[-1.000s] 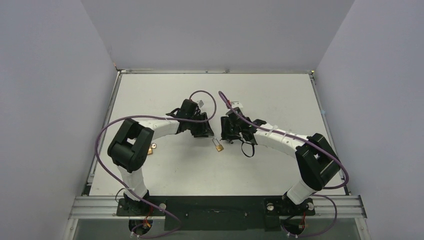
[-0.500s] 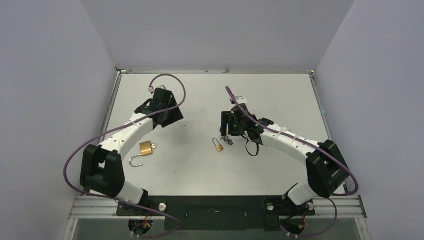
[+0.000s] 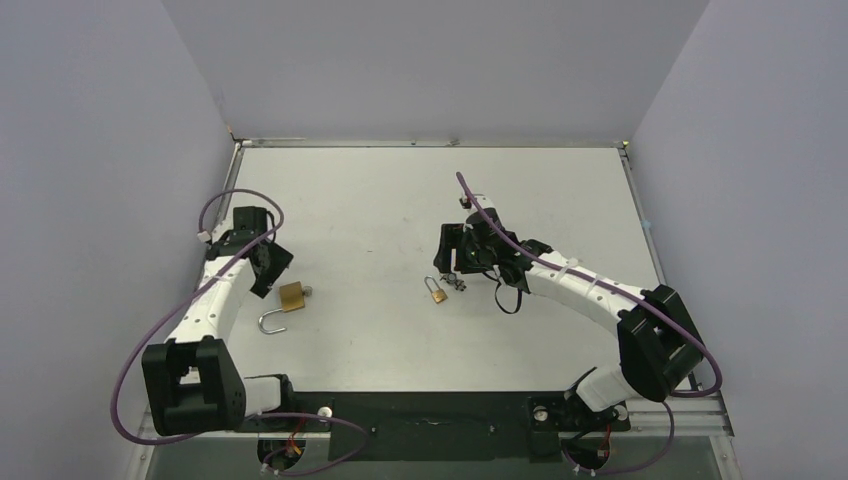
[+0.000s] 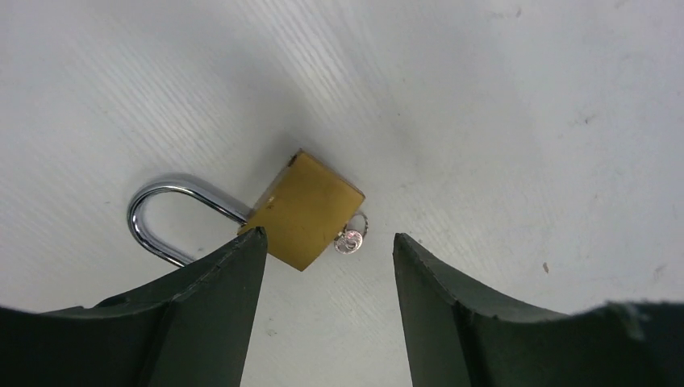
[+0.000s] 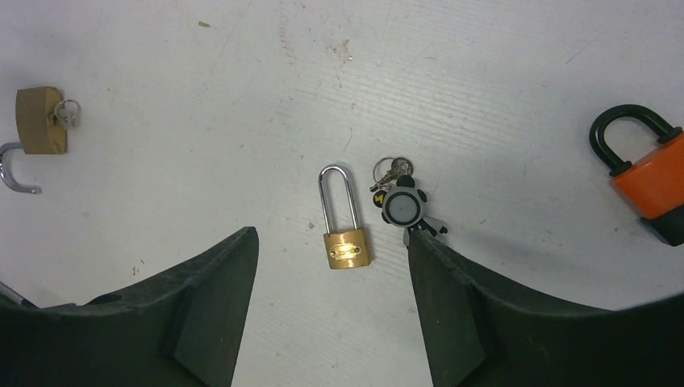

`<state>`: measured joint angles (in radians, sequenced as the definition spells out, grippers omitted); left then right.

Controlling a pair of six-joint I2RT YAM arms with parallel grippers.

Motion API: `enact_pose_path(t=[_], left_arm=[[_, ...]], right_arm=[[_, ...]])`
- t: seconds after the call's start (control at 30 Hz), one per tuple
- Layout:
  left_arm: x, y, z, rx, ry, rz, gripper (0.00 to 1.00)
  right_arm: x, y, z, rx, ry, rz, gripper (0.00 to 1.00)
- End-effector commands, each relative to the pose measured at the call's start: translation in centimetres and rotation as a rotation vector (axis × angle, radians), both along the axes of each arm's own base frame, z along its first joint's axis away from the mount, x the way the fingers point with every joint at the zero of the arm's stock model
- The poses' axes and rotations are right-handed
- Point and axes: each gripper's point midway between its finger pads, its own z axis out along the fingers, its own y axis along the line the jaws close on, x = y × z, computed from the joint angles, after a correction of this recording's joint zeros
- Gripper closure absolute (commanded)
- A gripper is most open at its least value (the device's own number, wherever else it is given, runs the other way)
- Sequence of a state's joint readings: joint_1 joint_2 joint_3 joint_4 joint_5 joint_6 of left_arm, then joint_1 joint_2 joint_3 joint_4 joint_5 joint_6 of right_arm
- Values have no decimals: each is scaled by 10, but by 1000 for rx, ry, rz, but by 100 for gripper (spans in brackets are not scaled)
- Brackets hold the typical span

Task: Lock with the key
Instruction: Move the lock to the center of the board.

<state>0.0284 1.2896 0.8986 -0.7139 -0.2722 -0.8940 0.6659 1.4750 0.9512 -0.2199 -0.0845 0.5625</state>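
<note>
tabletop [image 3: 380,190] lying white, faintly scuffed | lilac walls [image 3: 100,150] closing in three sides | left gripper [image 4: 328,242] gaping above padlock [image 4: 310,211] | right gripper [image 5: 331,235] gaping too

On the worktop [image 3: 380,190] the left padlock [image 3: 292,296] lay well over to the left side, just right of my left gripper [image 3: 265,265] and a little nearer my bases. Its shackle pointed near-left and a key [image 3: 307,291] sat at the opposite end. Well apart from it, near the middle, the middle padlock [image 3: 437,292] lay with its shackle pointing away from my bases. The key bunch [image 3: 458,284] was just beside it on the right. My right gripper [image 3: 450,262] hung just behind that pair. Farther right lay a third padlock [image 5: 649,181] (beneath my right arm in the overhead view).
</note>
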Motion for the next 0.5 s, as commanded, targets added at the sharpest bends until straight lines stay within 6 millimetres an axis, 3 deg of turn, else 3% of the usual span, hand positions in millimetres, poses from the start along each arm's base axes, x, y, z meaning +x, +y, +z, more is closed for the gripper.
enact_pose_path(t=[0.0, 0.17, 0.27, 0.47], left_arm=[[-5, 19, 2, -55, -58, 184, 42], [6, 22, -22, -128, -32, 164, 41], [29, 21, -27, -133, -30, 66, 40], [26, 11, -57, -143, 93, -47, 39]], right_arm=[[7, 10, 11, 66, -36, 19, 36], [8, 9, 6, 77, -24, 31, 36], [9, 8, 5, 81, -22, 37, 36], [11, 5, 4, 89, -18, 39, 36]])
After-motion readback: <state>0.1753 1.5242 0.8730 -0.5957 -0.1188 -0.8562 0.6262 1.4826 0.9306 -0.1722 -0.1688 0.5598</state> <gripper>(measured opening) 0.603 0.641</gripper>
